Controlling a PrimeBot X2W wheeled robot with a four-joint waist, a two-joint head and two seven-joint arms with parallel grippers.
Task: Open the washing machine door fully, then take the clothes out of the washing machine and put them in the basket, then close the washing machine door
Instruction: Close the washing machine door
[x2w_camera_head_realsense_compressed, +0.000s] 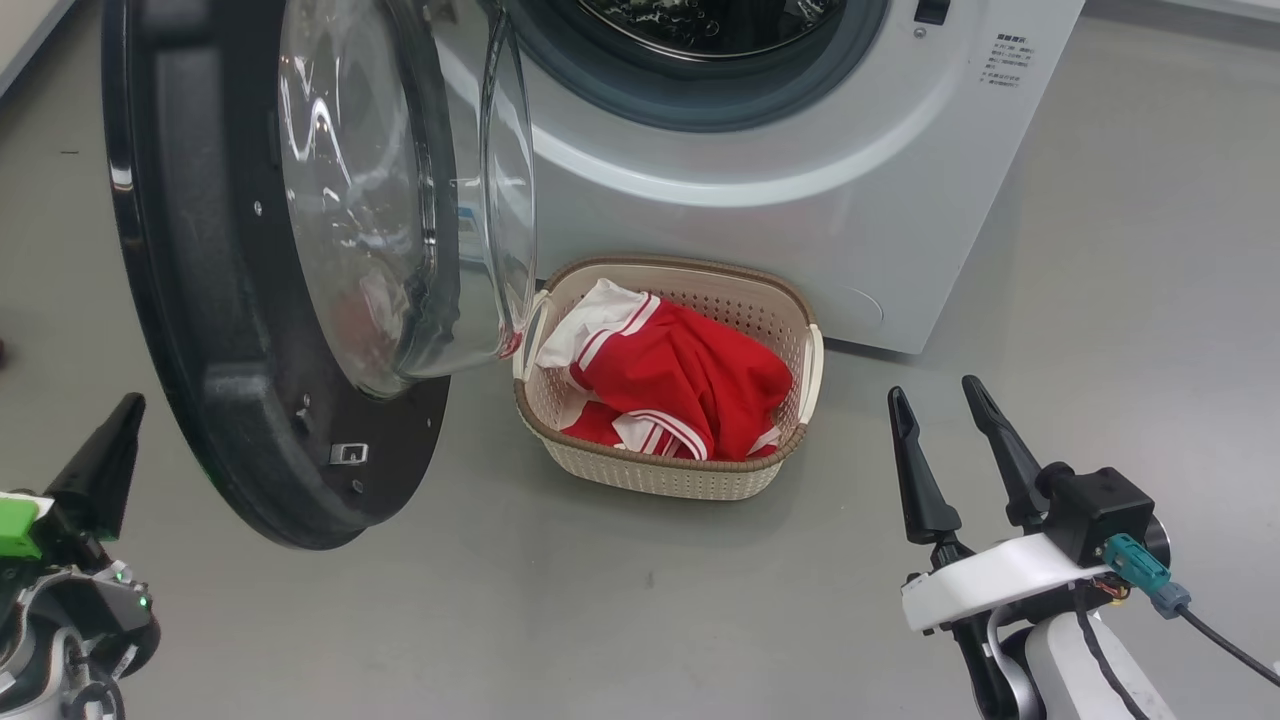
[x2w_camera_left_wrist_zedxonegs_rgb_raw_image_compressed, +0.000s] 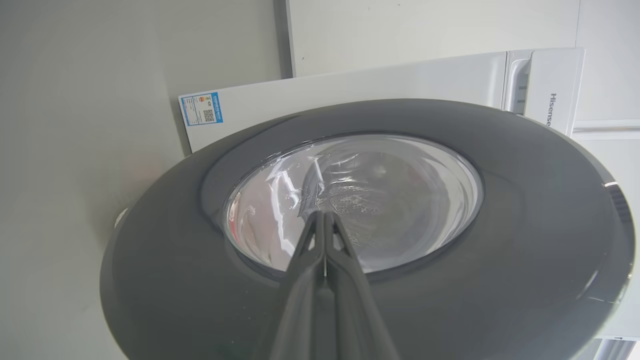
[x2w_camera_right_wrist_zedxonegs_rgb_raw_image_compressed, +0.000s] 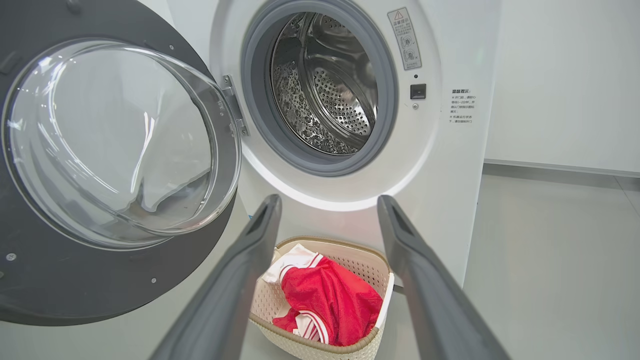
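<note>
Black fingers (x2w_camera_left_wrist_zedxonegs_rgb_raw_image_compressed: 302, 280) of the left jaws are pressed flat together with nothing between them. Seen from the left wrist, their tips lie over the clear glass centre of the washing machine door (x2w_camera_left_wrist_zedxonegs_rgb_raw_image_compressed: 450, 290); whether they touch the glass I cannot tell. In the head view the same fingers show as one dark wedge at the lower left, just beside the door's glossy black rim, on its outer side. The right jaws stand wide apart and hold nothing, their two long fingers (x2w_camera_head_realsense_compressed: 915, 470) hovering above the grey floor (x2w_camera_head_realsense_compressed: 600, 620) to the right of the basket (x2w_camera_head_realsense_compressed: 650, 478) and apart from it. The right wrist view looks between them at the basket and the machine's front. The door hangs open from its hinge at the left of the opening, its bulging glass bowl turned toward the basket and overlapping the basket's left handle in the head view. The cream basket sits on the floor just in front of the white washing machine (x2w_camera_head_realsense_compressed: 800, 220), below the round opening. The clothes (x2w_camera_head_realsense_compressed: 690, 375), red with white stripe trim and a white part at the upper left, lie heaped inside it, rising about to its brown rim. Within the grey rubber ring (x2w_camera_right_wrist_zedxonegs_rgb_raw_image_compressed: 252, 100) the perforated steel drum (x2w_camera_right_wrist_zedxonegs_rgb_raw_image_compressed: 330, 100) shows.
</note>
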